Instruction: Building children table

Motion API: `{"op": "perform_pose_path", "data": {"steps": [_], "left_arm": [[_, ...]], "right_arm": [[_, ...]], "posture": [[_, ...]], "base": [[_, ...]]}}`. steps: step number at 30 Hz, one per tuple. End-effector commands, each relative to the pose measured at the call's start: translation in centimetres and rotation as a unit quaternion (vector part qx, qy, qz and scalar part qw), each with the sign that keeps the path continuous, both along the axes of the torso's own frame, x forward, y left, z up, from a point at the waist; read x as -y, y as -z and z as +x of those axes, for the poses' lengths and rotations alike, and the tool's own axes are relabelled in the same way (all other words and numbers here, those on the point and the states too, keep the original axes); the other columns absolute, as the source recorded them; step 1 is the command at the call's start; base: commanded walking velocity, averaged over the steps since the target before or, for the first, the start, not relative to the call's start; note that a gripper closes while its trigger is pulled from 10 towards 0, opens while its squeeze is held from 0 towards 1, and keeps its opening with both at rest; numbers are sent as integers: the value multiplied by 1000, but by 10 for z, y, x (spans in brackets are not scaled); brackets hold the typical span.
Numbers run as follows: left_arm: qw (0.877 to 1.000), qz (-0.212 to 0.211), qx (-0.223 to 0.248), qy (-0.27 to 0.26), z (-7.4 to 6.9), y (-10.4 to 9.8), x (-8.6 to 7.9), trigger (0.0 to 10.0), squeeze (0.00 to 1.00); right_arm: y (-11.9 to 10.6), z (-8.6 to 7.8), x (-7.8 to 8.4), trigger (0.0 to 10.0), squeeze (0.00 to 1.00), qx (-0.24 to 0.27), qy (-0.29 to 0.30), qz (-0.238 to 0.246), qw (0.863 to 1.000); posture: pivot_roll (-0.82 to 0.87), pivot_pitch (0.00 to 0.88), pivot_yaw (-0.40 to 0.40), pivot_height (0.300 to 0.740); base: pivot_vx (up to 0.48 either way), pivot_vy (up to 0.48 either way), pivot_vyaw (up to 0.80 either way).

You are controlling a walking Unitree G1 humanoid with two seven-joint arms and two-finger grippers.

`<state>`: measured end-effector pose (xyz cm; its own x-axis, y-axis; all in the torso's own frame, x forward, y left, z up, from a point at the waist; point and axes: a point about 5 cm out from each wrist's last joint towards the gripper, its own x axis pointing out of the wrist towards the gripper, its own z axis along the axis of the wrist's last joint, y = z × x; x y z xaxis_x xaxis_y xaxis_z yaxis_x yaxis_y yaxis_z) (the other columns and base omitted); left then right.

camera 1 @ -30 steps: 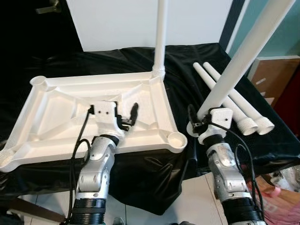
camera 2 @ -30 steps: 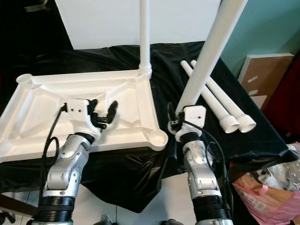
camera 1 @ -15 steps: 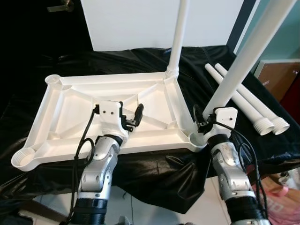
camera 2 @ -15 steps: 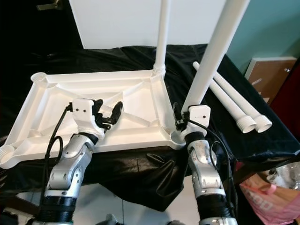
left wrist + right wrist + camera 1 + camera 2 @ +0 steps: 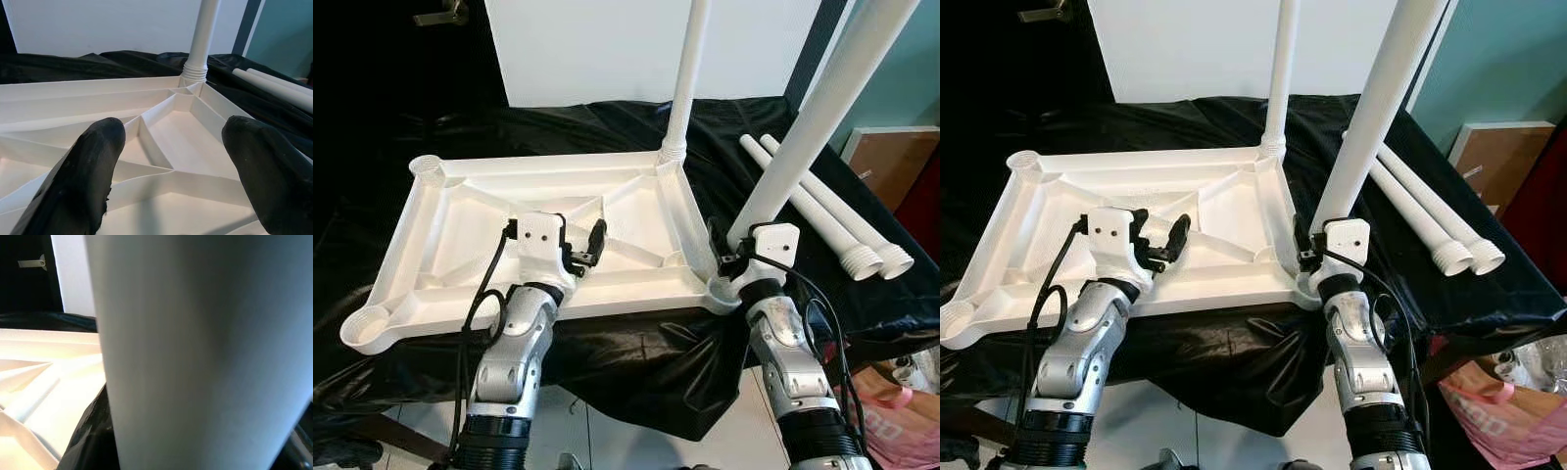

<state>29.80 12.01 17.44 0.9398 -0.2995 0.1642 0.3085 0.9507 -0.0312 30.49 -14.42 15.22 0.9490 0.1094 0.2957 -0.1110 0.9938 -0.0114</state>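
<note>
Since a second ago the right gripper (image 5: 1310,257) brought its clamped table leg (image 5: 1371,108) over the upturned tabletop (image 5: 460,211)'s near corner socket (image 5: 722,292), maybe touching; left gripper (image 5: 576,247) hovers spread above the ribs.

Black cloth (image 5: 636,362) draped over the work table, hanging at the front; white panel (image 5: 597,49) standing behind; teal wall (image 5: 1498,59) at right, brown board (image 5: 1498,157) leaning against it; pale tiled floor (image 5: 421,436) below; pink bag (image 5: 1508,416) at lower right; dark at far left

Blk cloth (image 5: 636,343): tabletop (image 5: 460,211), 2 legs (image 5: 822,211)
</note>
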Motion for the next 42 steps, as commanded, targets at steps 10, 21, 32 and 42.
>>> {"op": "perform_pose_path", "data": {"steps": [10, 21, 32, 42], "left_arm": [[1000, 2, 1, 6, -1, -4, -1, 10000, 0], [999, 42, 13, 20, 0, -6, 4, 10000, 0], [995, 64, 24, 79, -4, -9, 19, 10000, 0], [995, 53, 20, 80, -5, -8, 22, 10000, 0]], "right_arm": [[-1, 1, 5, 10000, 0, 5, 10, 0, 1000], [0, 2, 8, 10000, 0, 4, 20, 0, 1000], [-2, 3, 19, 10000, 0, 6, 67, -10, 998], [-6, 5, 25, 10000, 0, 7, 80, -17, 997]], "posture": [[-3, 83, -39, 740], [-4, 85, -33, 740], [-5, 88, -34, 740], [-15, 90, -34, 740]], "base": [[0, 337, 0], [0, 83, 0], [0, 0, 0], [0, 0, -601]]}}
